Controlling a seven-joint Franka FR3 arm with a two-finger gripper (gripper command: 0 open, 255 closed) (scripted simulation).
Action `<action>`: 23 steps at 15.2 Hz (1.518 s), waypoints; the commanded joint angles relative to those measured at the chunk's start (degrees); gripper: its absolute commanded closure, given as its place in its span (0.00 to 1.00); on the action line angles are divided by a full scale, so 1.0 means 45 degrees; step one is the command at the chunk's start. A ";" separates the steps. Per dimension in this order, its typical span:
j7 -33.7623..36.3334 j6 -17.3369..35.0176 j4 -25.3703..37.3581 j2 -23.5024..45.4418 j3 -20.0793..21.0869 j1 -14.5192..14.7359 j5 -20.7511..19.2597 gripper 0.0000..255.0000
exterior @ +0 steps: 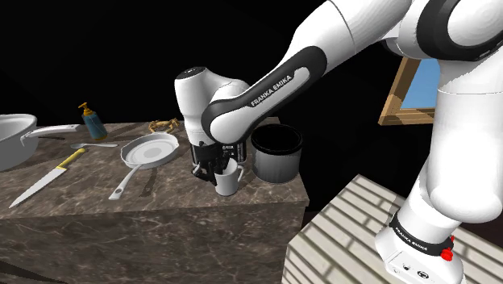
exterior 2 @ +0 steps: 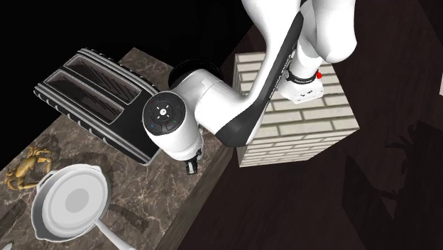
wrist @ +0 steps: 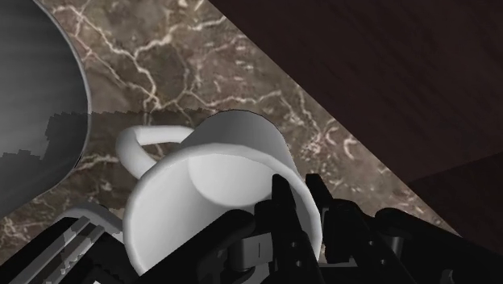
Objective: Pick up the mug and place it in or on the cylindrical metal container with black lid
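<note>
1. Mug (exterior: 229,181), white, is sitting upright on the marbled worktop (exterior: 89,190) close to its front edge. Its base is looking to be resting on the surface, so no lift is showing yet.
2. Gripper (wrist: 298,198) is coming down onto the mug from above. Its black fingers (wrist: 278,218) are standing close together and straddling the rim, one seemingly inside the cup and one outside.
3. Judging from the wrist view, the fingers are pinching the mug's wall between them, with a thin strip of white showing in the gap.
4. Mug handle (wrist: 139,147) is pointing away from the fingers, toward the grey cylindrical container (exterior: 276,153).
5. That container, with its dark top, is standing on the same worktop just beside the mug, on the handle side and apart from the fingers.
6. Progress: the reach is looking done and the grip is looking made. Lifting, carrying across to the container and letting go are all left to do.
</note>
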 commanded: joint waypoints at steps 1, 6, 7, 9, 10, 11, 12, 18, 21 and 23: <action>0.0001 0.0002 0.0000 0.0001 0.0000 0.0001 -0.0001 1.00; -0.0228 -0.0712 0.0350 -0.0433 0.0109 -0.0081 0.0310 1.00; -0.0270 -0.0858 0.0429 -0.0513 0.0127 -0.0094 0.0367 1.00; -0.0352 -0.1152 0.0596 -0.0665 0.0161 -0.0119 0.0475 1.00; -0.0392 -0.1300 0.0684 -0.0738 0.0176 -0.0130 0.0527 1.00; -0.0430 -0.1449 0.0775 -0.0808 0.0190 -0.0141 0.0577 1.00; -0.0467 -0.1599 0.0869 -0.0876 0.0203 -0.0150 0.0624 1.00; -0.0665 -0.2517 0.1496 -0.1226 0.0266 -0.0192 0.0872 1.00; -0.0748 -0.2986 0.1852 -0.1365 0.0289 -0.0204 0.0970 1.00; -0.0797 -0.3304 0.2105 -0.1443 0.0303 -0.0208 0.1026 1.00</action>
